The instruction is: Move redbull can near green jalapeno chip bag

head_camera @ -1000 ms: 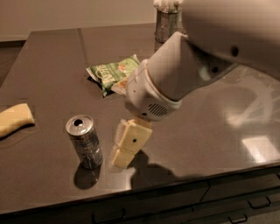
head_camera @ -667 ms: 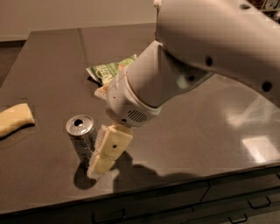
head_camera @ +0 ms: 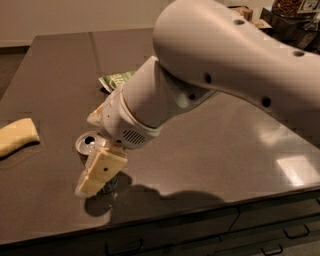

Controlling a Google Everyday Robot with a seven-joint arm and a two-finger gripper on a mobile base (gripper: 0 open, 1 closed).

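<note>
The redbull can (head_camera: 89, 142) stands upright near the table's front left; only its silver pull-tab top and a bit of its base show. My gripper (head_camera: 96, 176) has come down right at the can, its cream-coloured end covering the can's front and right side. The green jalapeno chip bag (head_camera: 116, 80) lies flat farther back on the table, behind the can and slightly to the right, mostly hidden by my large white arm (head_camera: 220, 75).
A pale yellow flat object (head_camera: 17, 136) lies at the left edge. Dark containers (head_camera: 290, 10) stand at the back right. The dark table (head_camera: 240, 150) ends at a front edge with drawers (head_camera: 260, 225) below.
My arm has swung left and forward. The gripper moved from beside the can's right to right against it, now covering most of the can.
</note>
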